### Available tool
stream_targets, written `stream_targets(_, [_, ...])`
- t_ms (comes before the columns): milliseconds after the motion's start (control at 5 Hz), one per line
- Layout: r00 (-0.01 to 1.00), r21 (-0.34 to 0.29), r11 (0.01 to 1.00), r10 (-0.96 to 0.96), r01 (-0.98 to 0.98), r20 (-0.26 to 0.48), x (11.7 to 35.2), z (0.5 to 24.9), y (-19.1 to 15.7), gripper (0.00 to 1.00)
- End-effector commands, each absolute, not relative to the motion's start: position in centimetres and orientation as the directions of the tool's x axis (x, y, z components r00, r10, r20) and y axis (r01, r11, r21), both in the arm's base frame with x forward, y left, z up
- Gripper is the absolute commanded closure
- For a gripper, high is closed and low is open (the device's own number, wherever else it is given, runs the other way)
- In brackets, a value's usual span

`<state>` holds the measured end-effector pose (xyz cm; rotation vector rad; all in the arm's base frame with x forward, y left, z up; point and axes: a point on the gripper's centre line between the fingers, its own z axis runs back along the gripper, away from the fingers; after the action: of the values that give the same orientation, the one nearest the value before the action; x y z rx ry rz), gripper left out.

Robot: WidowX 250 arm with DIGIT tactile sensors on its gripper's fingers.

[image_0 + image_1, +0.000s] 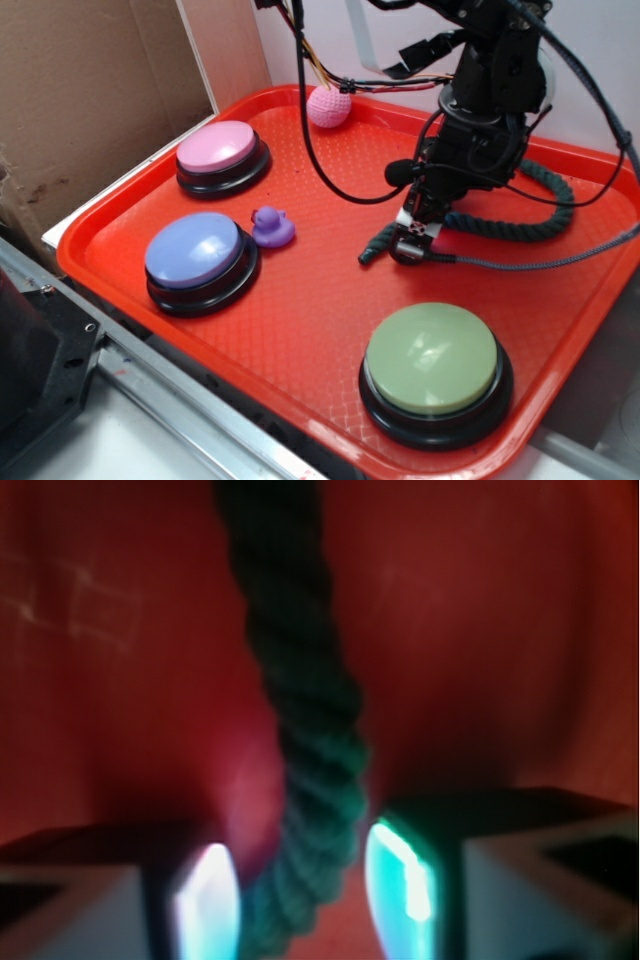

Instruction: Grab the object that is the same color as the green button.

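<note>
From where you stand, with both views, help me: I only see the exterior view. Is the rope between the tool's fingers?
Observer: Yes. In the wrist view the green rope runs between the two fingers of the tool.
Operator: Have they closed on it?
Observer: Not fully; the right one touches the rope, while a slim red gap shows on the left.
Operator: Is the rope centred?
Observer: Slightly toward the right finger.

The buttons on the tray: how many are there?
3. The pink button sits far left, the blue-purple button is nearer on the left, and the green button is near right. None seems hidden.
</note>
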<state>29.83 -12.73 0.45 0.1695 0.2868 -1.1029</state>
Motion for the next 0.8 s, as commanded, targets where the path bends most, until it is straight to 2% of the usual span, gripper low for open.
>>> stream_targets(0, [0.531, 0.01, 0.55, -0.802, 0.835, -0.274, 27.2, 3.1, -11.2, 1.0])
stream_targets(200, [0.736, 0.088, 0.738, -0.642, 0.669, -0.213, 24.8, 7.9, -9.4, 1.0])
stream_targets(400, [0.884, 0.033, 0.885, -0.459, 0.463, -0.091, 20.7, 12.4, -7.4, 1.0])
stream_targets(600, [0.974, 0.045, 0.973, -0.228, 0.228, -0.004, 16.4, 16.8, -6.4, 1.0])
